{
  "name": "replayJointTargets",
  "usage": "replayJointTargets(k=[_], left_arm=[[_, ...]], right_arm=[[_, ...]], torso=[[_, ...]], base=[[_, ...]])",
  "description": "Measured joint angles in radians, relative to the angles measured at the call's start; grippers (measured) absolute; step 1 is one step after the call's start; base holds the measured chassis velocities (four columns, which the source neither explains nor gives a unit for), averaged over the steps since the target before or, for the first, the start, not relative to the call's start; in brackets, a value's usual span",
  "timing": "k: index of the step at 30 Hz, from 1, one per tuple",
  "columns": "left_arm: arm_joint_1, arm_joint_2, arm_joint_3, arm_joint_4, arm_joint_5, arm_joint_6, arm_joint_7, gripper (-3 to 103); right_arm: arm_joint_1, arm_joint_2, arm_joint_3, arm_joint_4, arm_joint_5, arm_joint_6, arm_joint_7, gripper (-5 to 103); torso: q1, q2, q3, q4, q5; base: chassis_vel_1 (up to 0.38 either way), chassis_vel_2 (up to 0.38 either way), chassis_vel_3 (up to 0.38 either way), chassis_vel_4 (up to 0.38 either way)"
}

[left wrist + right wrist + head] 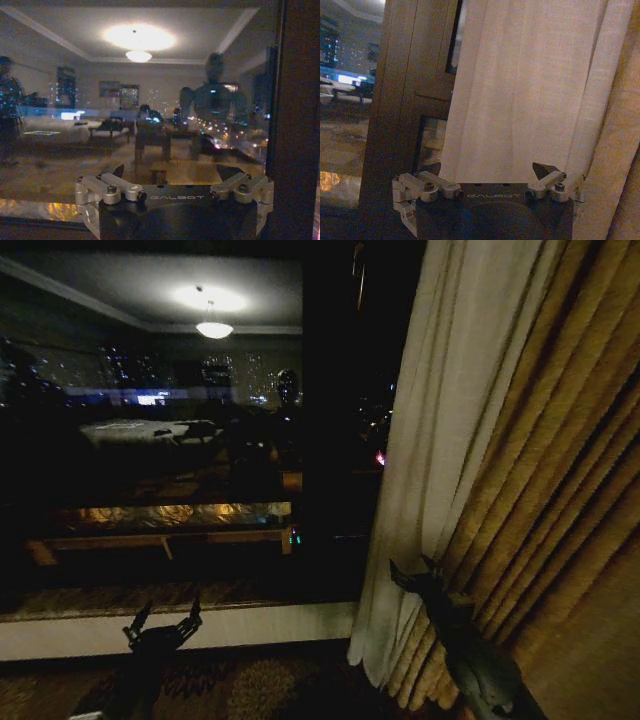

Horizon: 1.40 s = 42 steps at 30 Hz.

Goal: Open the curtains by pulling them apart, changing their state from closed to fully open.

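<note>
Your right gripper (412, 570) sits at the gathered sheer curtain (440, 440), fingers spread wide with nothing between them.

The off-white panel hangs bunched at the right of the dark window glass (150, 440), against the golden drape (570, 490); from the wrist it fills the space ahead (520, 90). Your left gripper (162, 625) waits low before the sill, its 2 fingers also apart, facing the glass (150, 100).

From my seat, the window glass (160, 440) blocks everything from nine to twelve o'clock. At two o'clock the sheer curtain (440, 440) and golden drape (560, 500) hang bunched, barring the right gripper (415, 575). Open floor (250, 680) lies at six o'clock.
</note>
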Motion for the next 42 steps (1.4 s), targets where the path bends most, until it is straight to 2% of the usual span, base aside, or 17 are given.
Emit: replayJointTargets(k=[5,19,42], left_arm=[[-0.024,0.007,-0.026,-0.004,-0.003,0.028,0.021,100],[-0.015,0.005,-0.012,0.024,0.02,0.022,0.042,100],[-0.035,0.001,-0.008,0.036,0.039,0.006,0.051,100]], right_arm=[[-0.012,0.015,-0.011,0.012,-0.017,0.006,0.021,100],[-0.036,0.008,-0.009,0.042,-0.026,0.009,0.031,100],[-0.063,0.025,-0.043,0.04,-0.041,0.018,0.019,100]], torso=[[0.0,0.0,0.0,0.0001,0.0001],[0.0,0.0,0.0,0.0001,0.0],[0.0,0.0,0.0,0.0,0.0]], base=[[0.0,0.0,0.0,0.0],[0.119,0.117,-0.111,-0.121],[0.324,0.333,-0.337,-0.324]])
